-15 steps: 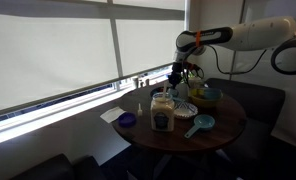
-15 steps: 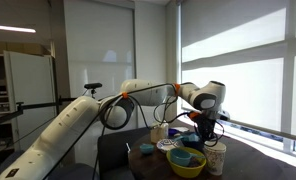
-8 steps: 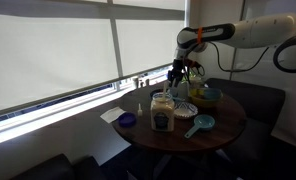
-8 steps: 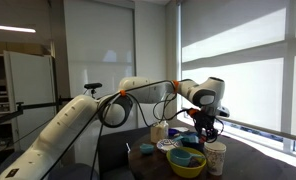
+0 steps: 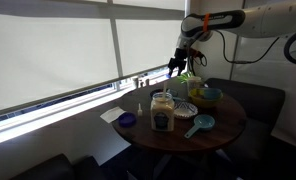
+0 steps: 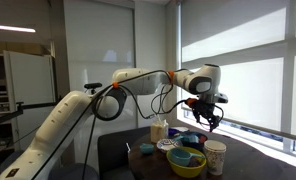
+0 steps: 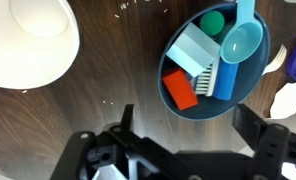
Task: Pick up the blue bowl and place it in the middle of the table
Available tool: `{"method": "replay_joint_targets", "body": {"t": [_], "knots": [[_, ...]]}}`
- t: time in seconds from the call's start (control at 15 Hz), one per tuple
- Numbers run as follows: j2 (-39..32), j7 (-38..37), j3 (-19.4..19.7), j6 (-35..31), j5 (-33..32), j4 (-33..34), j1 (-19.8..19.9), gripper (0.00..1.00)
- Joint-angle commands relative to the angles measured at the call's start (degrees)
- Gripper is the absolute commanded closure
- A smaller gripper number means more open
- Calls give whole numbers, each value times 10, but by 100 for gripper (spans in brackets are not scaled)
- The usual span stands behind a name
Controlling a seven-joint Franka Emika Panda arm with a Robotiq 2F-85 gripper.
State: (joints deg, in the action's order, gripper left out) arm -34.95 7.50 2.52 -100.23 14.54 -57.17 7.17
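Panda arm's gripper (image 5: 175, 68) hangs high over the round wooden table (image 5: 228, 122) beside shaded windows (image 5: 58, 50), jaws apart, nothing held. The purple lid (image 5: 127, 120) sits at table's left edge, glass jar (image 5: 162, 114) just to its right.

Big windows (image 5: 58, 55) with pale shades pulled down, daylight glowing through anyway. Dark seating (image 5: 260, 100) off to one side, maybe a booth bench. Ceiling strip light (image 6: 13, 28) back in the dimmer room.

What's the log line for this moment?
phase: retreat after release | hand: open, empty, raised above table | blue bowl: released, near table edge, apart from hand
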Motion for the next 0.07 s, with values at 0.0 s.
{"method": "replay_joint_targets", "body": {"t": [0.0], "knots": [[7, 0, 2, -2, -8, -7, -3, 0]]}}
